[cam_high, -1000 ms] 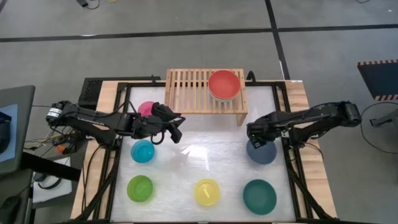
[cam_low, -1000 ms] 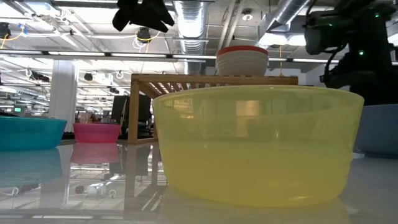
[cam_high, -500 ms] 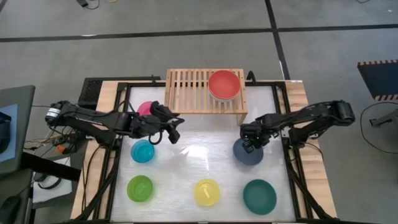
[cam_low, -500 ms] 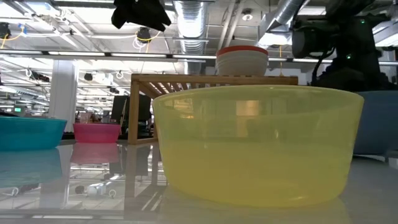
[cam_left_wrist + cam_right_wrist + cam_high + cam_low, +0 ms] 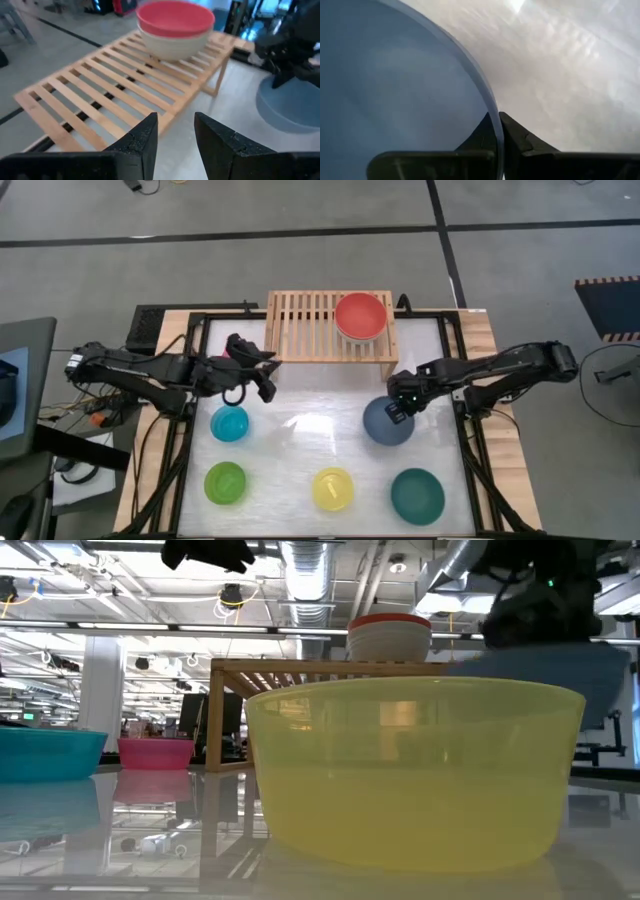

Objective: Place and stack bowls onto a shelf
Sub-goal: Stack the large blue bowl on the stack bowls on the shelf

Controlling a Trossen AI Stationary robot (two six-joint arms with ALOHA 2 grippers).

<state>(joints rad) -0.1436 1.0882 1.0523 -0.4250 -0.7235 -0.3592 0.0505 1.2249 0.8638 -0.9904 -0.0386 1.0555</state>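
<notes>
High view looks straight down; low view, table-level, shares the shelf (image 5: 330, 326)

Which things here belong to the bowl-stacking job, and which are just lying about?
Job:
- wooden shelf
- red bowl stacked in white bowl on the shelf
- dark blue bowl, rim pinched by right gripper
- pink bowl, cyan bowl, lime green bowl, yellow bowl, teal bowl
- left gripper, open

Lying about:
- black box at the table's back-left corner
</notes>
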